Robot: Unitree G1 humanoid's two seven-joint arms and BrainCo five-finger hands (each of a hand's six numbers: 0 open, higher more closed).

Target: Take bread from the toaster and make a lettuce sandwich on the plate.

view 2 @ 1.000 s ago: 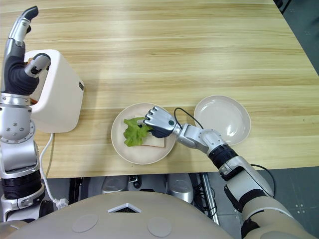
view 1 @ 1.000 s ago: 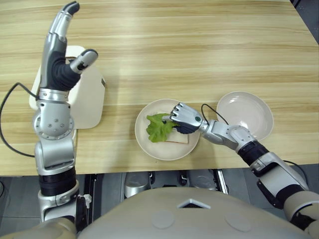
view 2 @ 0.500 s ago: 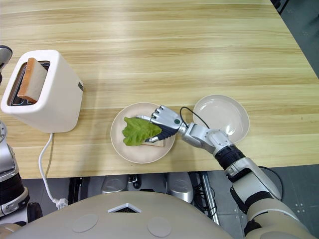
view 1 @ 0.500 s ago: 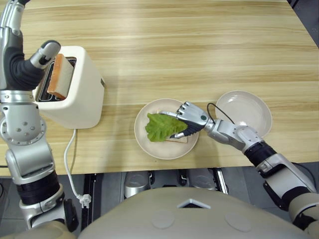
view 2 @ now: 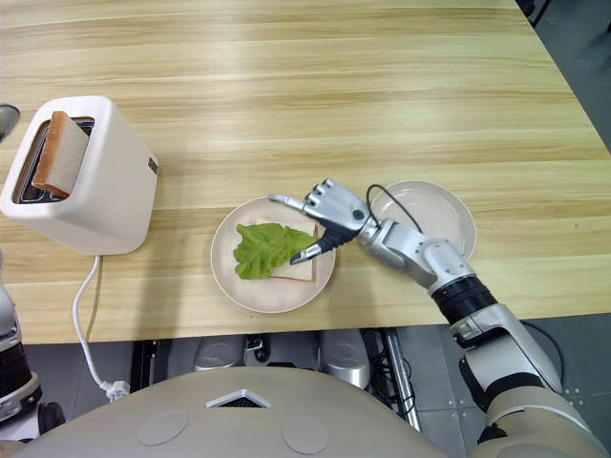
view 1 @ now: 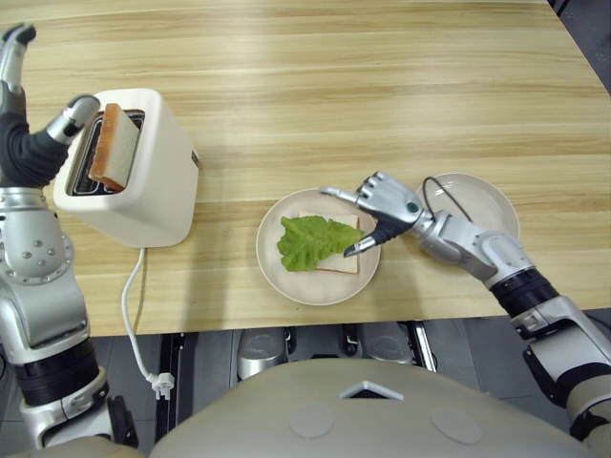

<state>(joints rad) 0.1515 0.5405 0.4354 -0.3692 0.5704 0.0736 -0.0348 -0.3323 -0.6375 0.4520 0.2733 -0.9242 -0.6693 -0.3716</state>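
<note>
Far left: left hand (view 1: 29, 143) raised beside the toaster (view 1: 158, 186), fingers straight & spread, holding nothing. Thumb tip v. close to the slot end; can't tell if touching. Toaster is white, stands on the bench (view 1: 334, 86) nr its left edge, w/ one toast slice (view 1: 115, 145) sticking up out of a slot, tilted a bit. Power cord (view 1: 127, 305) runs from toaster base down over the bench's front edge.

Centre: round beige plate (view 1: 304, 289) nr the front edge, w/ a bread slice (view 1: 336, 264) flat on it & a lettuce leaf (view 1: 310, 240) on top, covering most of the slice; bread's top, right & lower edges show.

Right of that: right hand (view 1: 387, 198) over the plate's right rim, fingers mostly curled, empty, gripping nothing. One fingertip points down at the bread's right corner, another reaches over the plate's top rim.

Far right: 2nd plate (view 1: 492, 200), just beside the first, partly under the right forearm.
</note>
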